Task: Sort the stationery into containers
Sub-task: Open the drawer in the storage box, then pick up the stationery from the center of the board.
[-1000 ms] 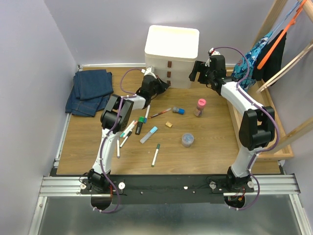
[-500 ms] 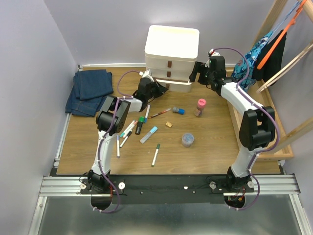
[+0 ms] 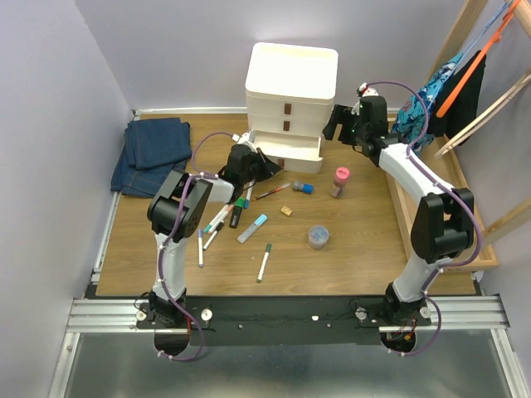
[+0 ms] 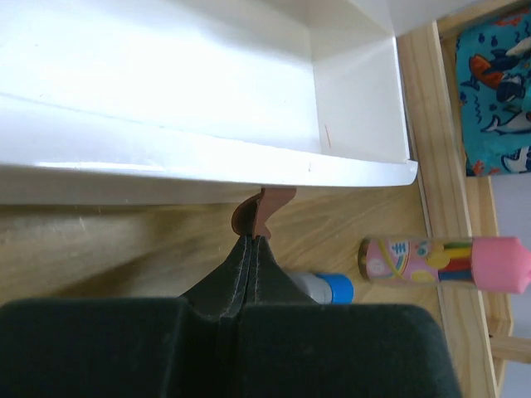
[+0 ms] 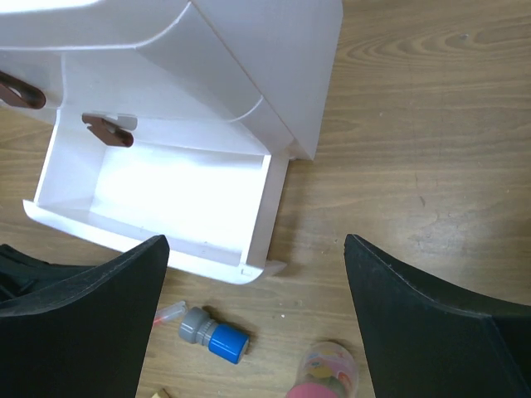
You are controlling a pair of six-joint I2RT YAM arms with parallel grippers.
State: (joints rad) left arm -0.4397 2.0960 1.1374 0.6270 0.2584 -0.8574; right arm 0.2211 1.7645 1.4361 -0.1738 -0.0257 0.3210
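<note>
Counter [image 3: 357,240]: wood-grain board carrying everything.
Cabinet [image 3: 292,79]: glossy cream plastic box standing at the far side.
Drawer [image 5: 166,199]: bottom one sticking out, showing smooth white walls.
Right pincer [image 5: 253,249]: hovering beside the cabinet, gaping wide.
Left pincer [image 4: 251,242]: squeezing the brown handle [image 4: 267,201], leaving most of it in view.
Stationery [image 3: 251,228]: slim pens lying scattered before the drawer, some running under the left arm [image 3: 178,207].

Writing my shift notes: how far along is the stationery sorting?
Done: the cream-white plastic cabinet's bottom drawer stands open, empty. In hand: the left tool is shut on its brown handle. Left: the pens, markers, tan eraser block and clear round jar lie on the wooden table.
</note>
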